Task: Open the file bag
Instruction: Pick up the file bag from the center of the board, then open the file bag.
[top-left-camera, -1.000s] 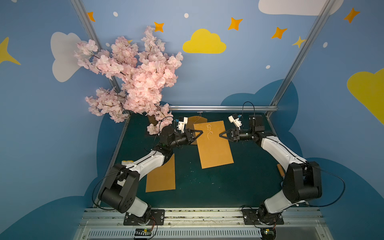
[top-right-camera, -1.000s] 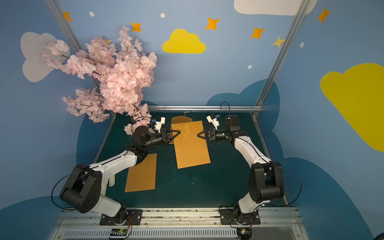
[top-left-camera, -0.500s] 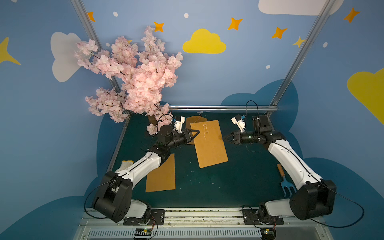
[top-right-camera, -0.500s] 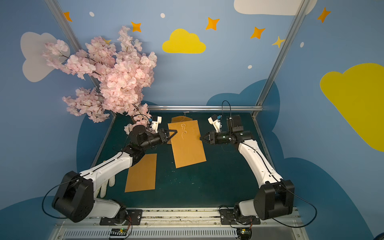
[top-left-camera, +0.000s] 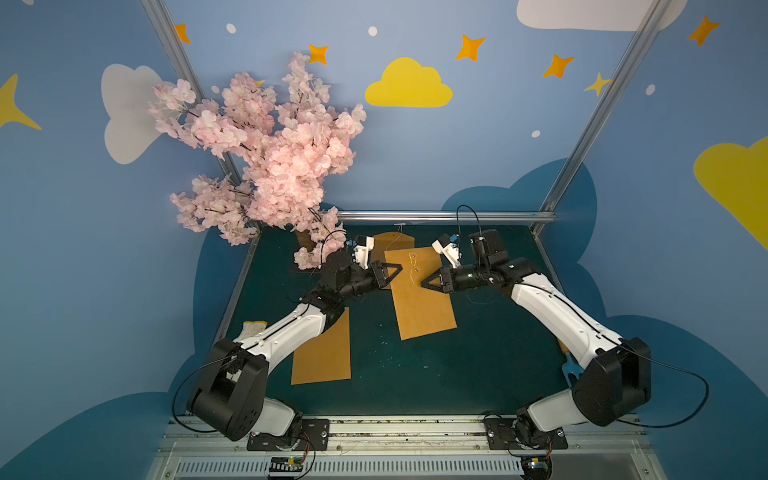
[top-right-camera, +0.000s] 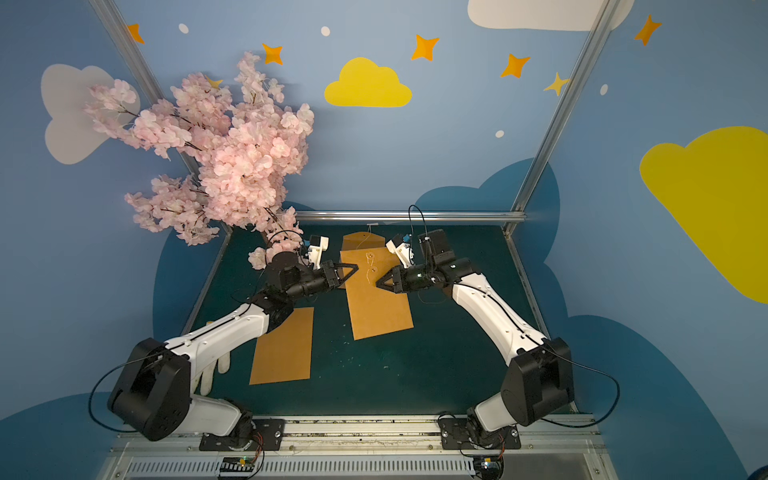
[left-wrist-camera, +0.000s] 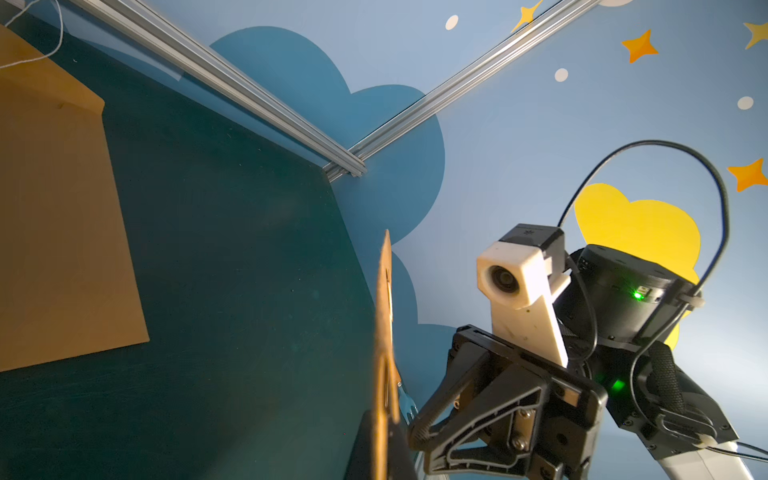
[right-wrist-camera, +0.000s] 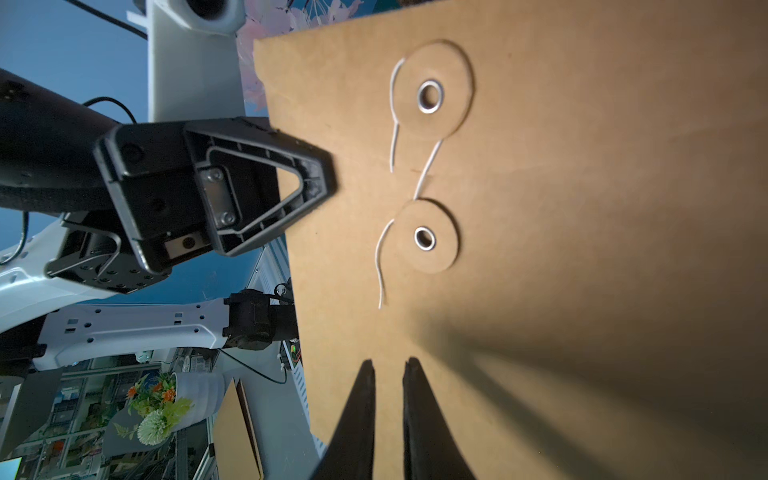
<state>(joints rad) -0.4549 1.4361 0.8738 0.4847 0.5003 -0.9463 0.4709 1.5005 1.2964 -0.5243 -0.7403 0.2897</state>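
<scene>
The file bag (top-left-camera: 422, 303) is a brown paper envelope, held raised and tilted over the green table (top-left-camera: 478, 365). My left gripper (top-left-camera: 398, 268) is shut on the bag's left edge; the left wrist view shows the bag (left-wrist-camera: 384, 324) edge-on, running into that gripper (left-wrist-camera: 386, 419). Two round discs with metal eyelets (right-wrist-camera: 430, 95) sit on the bag's face (right-wrist-camera: 582, 257), and a white string (right-wrist-camera: 428, 166) loops loosely around them. My right gripper (right-wrist-camera: 388, 365) hovers in front of the bag's face just short of the string's loose end, its jaws a narrow gap apart with nothing between them.
A second brown envelope (top-left-camera: 322, 353) lies flat under my left forearm. A third one (top-left-camera: 392, 241) lies at the back by the rail. A pink blossom tree (top-left-camera: 270, 166) stands at the back left. A white glove (top-right-camera: 212, 370) and a blue garden fork (top-left-camera: 569, 368) lie at the table's sides.
My right gripper has moved left over the bag's face toward the string, and its jaws have narrowed. The left gripper keeps its hold; the bag has shifted slightly left.
</scene>
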